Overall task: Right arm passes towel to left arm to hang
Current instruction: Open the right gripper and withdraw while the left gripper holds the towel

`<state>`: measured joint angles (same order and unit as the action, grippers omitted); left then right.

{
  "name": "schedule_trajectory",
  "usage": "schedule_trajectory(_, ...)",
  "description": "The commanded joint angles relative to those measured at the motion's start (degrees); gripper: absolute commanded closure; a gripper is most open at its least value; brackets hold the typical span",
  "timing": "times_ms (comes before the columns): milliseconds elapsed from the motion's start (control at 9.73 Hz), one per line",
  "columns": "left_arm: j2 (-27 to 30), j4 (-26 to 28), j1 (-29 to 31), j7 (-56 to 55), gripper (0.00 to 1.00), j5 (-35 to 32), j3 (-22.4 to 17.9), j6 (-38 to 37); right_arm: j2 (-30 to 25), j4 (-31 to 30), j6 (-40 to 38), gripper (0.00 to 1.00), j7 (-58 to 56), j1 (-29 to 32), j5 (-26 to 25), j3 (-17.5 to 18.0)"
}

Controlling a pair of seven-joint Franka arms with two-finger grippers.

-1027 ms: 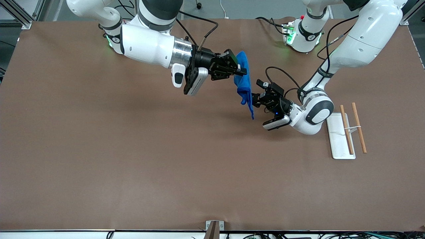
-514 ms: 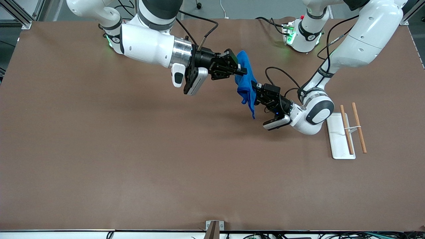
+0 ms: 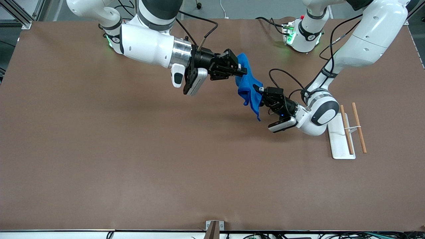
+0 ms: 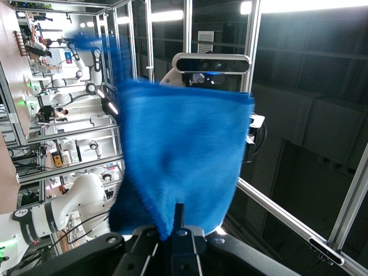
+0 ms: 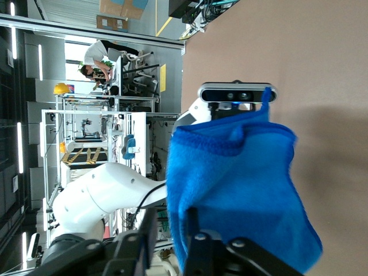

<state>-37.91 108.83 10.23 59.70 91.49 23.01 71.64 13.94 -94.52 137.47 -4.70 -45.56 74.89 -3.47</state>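
Front view: the towel [image 3: 248,87] hangs in the air above the brown table [image 3: 99,166], over the middle of its width and closer to the edge where the arm bases stand than to the camera-side edge. The right gripper [image 3: 239,70] is opening to let go of the upper part of the cloth. The left gripper [image 3: 260,97] is clamped on the lower part, with blue folds trailing below it. Toward the left arm's end of the table lies a white tray [image 3: 338,146], with one wooden rod [image 3: 346,129] resting on it and a second rod [image 3: 359,127] just beside its edge.

Left wrist view: the towel [image 4: 178,161] fills the centre, its lower edge caught between the closed fingers [image 4: 179,215]. The right arm's wrist camera [image 4: 211,62] shows above the cloth.

Right wrist view: the towel [image 5: 241,190] is between the right gripper's opening fingers [image 5: 192,230]; the left arm's wrist camera [image 5: 237,92] sits just past its upper hem.
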Motion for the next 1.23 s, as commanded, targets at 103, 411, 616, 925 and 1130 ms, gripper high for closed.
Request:
schedule_trajectory(103,0.6,-3.5,2.1,-9.5,1.00,1.6,0.0,1.6,-2.8,-5.7,-0.4,0.00,1.3,2.7,-9.1,-1.8)
schedule_trajectory(411,5.5,-6.2,4.8,-25.5,1.00,1.0,-0.8,4.5,-7.9,-14.5,-0.4,0.00,1.4,9.0,-25.4,-2.4)
schedule_trajectory(616,9.6,-7.7,6.8,-35.2,1.00,-5.7,-1.3,11.4,-10.6,-18.3,-3.1,0.00,1.4,14.4,-29.7,-2.5)
schedule_trajectory(925,20.0,-11.2,7.5,-62.3,1.00,-29.2,-1.4,23.4,-12.5,-18.9,-14.4,0.00,3.8,26.8,-45.0,-2.5)
schedule_trajectory(1130,21.5,-17.0,8.3,-75.0,1.00,-49.2,-1.3,22.1,-13.6,-17.9,-23.3,0.00,5.8,33.5,-54.7,-2.5)
